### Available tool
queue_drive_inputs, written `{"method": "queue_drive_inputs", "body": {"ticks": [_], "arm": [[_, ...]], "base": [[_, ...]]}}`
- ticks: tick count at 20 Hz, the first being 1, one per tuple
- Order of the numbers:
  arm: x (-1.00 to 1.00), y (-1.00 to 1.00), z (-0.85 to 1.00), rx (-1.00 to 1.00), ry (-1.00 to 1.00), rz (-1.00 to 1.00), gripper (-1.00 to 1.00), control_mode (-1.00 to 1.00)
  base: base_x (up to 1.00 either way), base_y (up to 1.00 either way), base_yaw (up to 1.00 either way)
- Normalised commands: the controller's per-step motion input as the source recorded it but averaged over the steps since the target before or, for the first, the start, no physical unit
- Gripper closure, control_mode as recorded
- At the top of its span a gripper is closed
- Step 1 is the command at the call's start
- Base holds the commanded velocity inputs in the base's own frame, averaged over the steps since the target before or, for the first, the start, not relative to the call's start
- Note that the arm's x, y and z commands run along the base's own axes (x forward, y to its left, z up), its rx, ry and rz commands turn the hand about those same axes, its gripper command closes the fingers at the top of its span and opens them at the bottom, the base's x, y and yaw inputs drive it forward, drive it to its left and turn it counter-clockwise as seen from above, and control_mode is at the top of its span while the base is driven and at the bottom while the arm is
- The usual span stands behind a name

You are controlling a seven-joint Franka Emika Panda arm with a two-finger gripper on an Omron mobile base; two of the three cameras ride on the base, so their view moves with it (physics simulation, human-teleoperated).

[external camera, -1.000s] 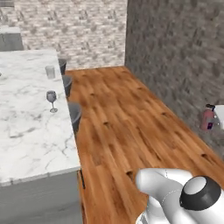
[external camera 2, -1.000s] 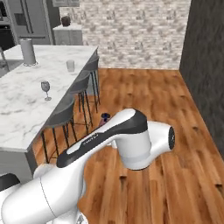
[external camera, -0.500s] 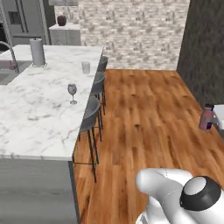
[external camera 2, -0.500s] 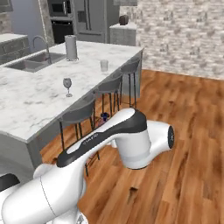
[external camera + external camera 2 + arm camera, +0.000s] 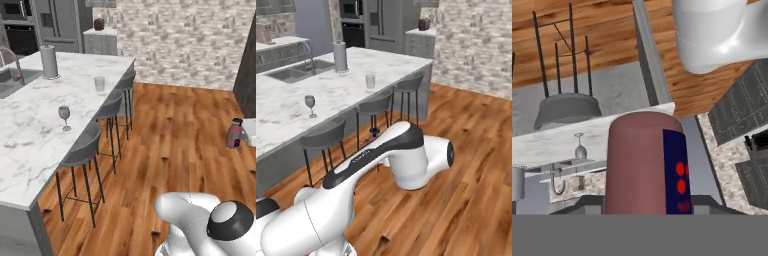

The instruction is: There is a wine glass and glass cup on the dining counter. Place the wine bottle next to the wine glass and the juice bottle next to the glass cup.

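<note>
A: Step in hand?
B: Carrying the juice bottle [image 5: 637,160] toward the table [image 5: 30,145]. Claw [image 5: 643,207] clamped on it, dark red body with a dark label right up against the hand camera.
A: Wine glass?
B: Wine glass [image 5: 64,114] upright on the marble near the right edge, above the near stool [image 5: 82,150]. Glass cup [image 5: 99,83] farther along the same edge, well apart from it. Grey cylinder [image 5: 49,61] far left, by the sink.
A: Juice bottle?
B: Juice bottle [image 5: 233,134] off at the right, across the wooden floor, held in the white claw. Well apart from the table, already in hand.
A: Progress?
B: Probably first half, neither bottle placed.
A: Next move?
B: Likely closing in on the table, reaching over the stools, setting the bottle upright just beside the glass cup without knocking it. Then letting go, and off to fetch the wine.
</note>
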Motion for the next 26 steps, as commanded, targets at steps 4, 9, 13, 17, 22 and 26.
{"method": "queue_drive_inputs", "body": {"ticks": [4, 9, 13, 17, 22, 26], "arm": [[0.0, 0.0, 0.0, 0.0, 0.0, 0.0, 1.0, 1.0], [0.0, 0.0, 0.0, 0.0, 0.0, 0.0, 1.0, 1.0], [0.0, 0.0, 0.0, 0.0, 0.0, 0.0, 1.0, 1.0], [0.0, 0.0, 0.0, 0.0, 0.0, 0.0, 1.0, 1.0], [0.0, 0.0, 0.0, 0.0, 0.0, 0.0, 1.0, 1.0], [0.0, 0.0, 0.0, 0.0, 0.0, 0.0, 1.0, 1.0]], "base": [[0.86, -0.99, 0.3], [0.8, -0.84, 0.4], [0.7, -0.8, 0.45], [0.71, -0.8, 0.45], [0.69, -0.75, 0.48], [0.63, -0.66, 0.51]]}}
